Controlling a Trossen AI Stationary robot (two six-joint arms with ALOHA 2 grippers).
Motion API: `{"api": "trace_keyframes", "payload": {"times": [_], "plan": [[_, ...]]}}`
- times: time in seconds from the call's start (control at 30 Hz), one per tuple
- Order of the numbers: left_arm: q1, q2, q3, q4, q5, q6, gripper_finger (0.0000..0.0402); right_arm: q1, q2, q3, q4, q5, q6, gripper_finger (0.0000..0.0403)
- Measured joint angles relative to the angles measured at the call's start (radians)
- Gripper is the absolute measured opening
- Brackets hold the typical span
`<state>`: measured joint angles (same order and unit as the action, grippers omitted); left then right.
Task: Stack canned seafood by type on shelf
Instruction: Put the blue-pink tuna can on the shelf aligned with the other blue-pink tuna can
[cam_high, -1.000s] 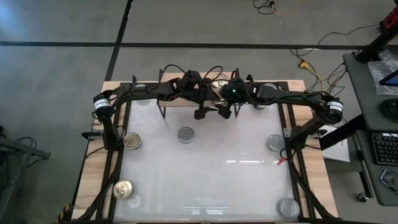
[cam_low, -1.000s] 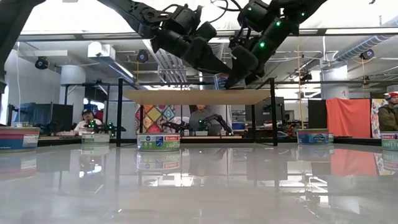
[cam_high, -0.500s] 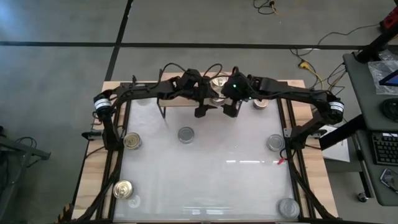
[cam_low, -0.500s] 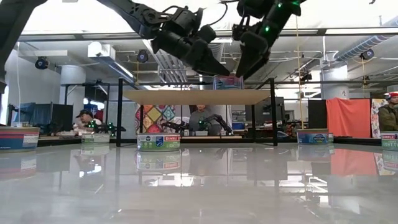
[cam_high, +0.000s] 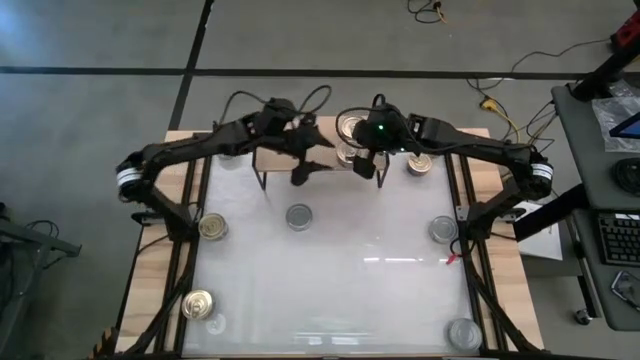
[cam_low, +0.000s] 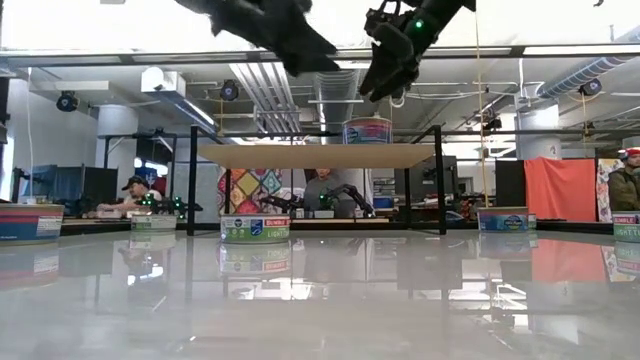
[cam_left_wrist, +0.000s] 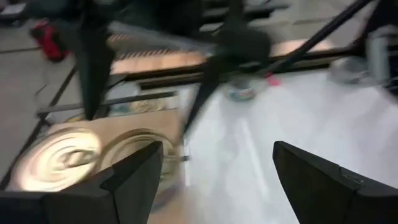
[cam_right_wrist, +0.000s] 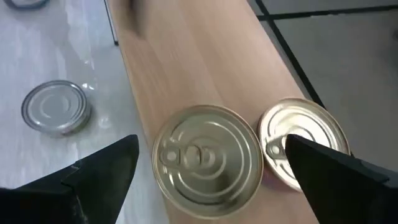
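Right hand (cam_low: 385, 80) risen, fingers apart | gold tins (cam_right_wrist: 208, 158) on shelf (cam_low: 310, 155) beneath it

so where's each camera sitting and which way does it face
High: overhead, facing straight down; both arms over the shelf.
Low: at tabletop height, facing level under the shelf; both end effectors above it.
Left wrist: over the shelf; own fingers.
Right wrist: facing down at two gold-lidded cans; own fingers.
All four share the shelf.
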<state>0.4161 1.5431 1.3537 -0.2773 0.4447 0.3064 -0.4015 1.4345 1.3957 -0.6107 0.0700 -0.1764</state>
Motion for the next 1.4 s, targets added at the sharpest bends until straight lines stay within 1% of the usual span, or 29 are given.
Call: {"api": "trace_keyframes", "payload": {"times": [0.1, 0.17, 0.33, 0.43, 0.5, 0.57, 0.67, 0.87, 1.1, 1.23, 1.4], "plan": [[-0.018, -0.103, -0.12, 0.064, 0.057, -0.016, 0.029, 0.0, 0.0, -0.018, 0.033, 0.0, 0.0, 0.0356], [-0.034, -0.165, -0.211, 0.132, 0.07, -0.042, 0.029, -0.001, 0.0, -0.03, 0.063, 0.0, 0.0, 0.0331], [-0.052, -0.297, -0.392, 0.301, 0.054, -0.068, 0.029, -0.01, 0.013, -0.064, 0.148, 0.0, 0.0, 0.0267], [-0.053, -0.34, -0.466, 0.34, 0.012, -0.108, 0.029, -0.024, 0.015, -0.068, 0.144, 0.0, 0.007, 0.0234], [-0.055, -0.366, -0.498, 0.347, 0.009, -0.121, 0.029, -0.031, 0.015, -0.074, 0.145, 0.001, 0.021, 0.0216], [-0.066, -0.388, -0.522, 0.348, 0.008, -0.141, 0.029, -0.034, 0.015, -0.083, 0.143, 0.001, 0.027, 0.02], [-0.115, -0.406, -0.55, 0.351, 0.003, -0.157, 0.029, -0.033, 0.028, -0.089, 0.147, 0.0, 0.023, 0.0183], [-0.212, -0.425, -0.585, 0.343, -0.123, -0.155, 0.029, -0.033, 0.077, -0.089, 0.15, 0.0, 0.022, 0.016], [-0.264, -0.436, -0.588, 0.306, -0.125, -0.177, 0.029, -0.033, 0.071, -0.087, 0.095, 0.001, 0.018, 0.0143], [-0.27, -0.444, -0.588, 0.292, -0.125, -0.186, 0.029, -0.033, 0.051, -0.09, 0.076, 0.006, -0.03, 0.0137], [-0.312, -0.444, -0.586, 0.29, -0.136, -0.196, 0.029, -0.033, 0.054, -0.09, 0.091, 0.009, -0.05, 0.0142]]}}
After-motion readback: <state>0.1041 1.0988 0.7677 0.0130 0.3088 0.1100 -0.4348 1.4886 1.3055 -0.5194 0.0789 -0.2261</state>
